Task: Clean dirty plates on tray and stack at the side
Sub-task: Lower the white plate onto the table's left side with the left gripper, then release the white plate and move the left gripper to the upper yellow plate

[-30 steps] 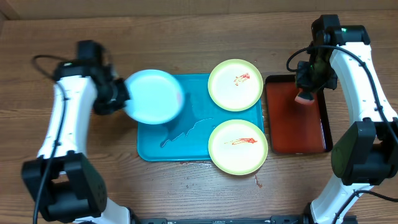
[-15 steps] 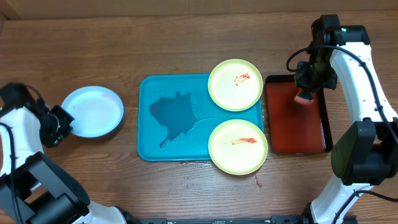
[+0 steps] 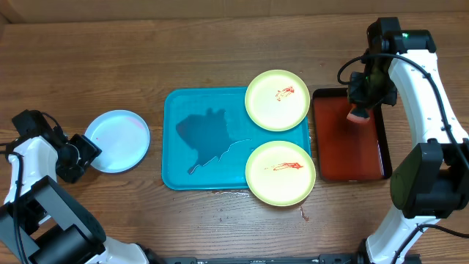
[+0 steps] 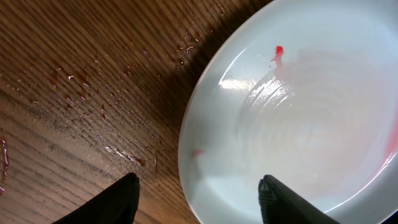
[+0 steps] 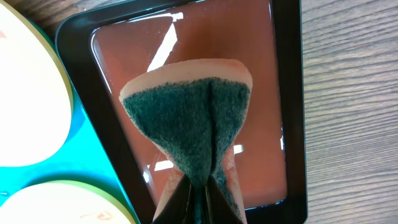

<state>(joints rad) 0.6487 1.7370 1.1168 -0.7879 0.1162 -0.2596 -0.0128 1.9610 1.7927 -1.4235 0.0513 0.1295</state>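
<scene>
Right wrist view: the right gripper [image 5: 198, 199] is clamped on a green-faced sponge [image 5: 189, 118] over the dark red tray [image 3: 333, 158], arm bent downward, probably ready for wiping. The far yellow-green plate [image 3: 277, 100] and near yellow-green plate [image 3: 281, 174], both red-smeared, wait along the teal tray's [image 3: 205, 117] right side. The white plate [image 3: 117, 141] lies on the table left of it, apparently starting the stack, with the left gripper [image 4: 199, 190] low at its rim, fingers parted, holding nothing.

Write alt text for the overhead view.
A white plate left of the teal tray, open left tool beside it. Two sauce-smeared yellow-green plates on the tray's right side; right tool holds a sponge above the red tray.
</scene>
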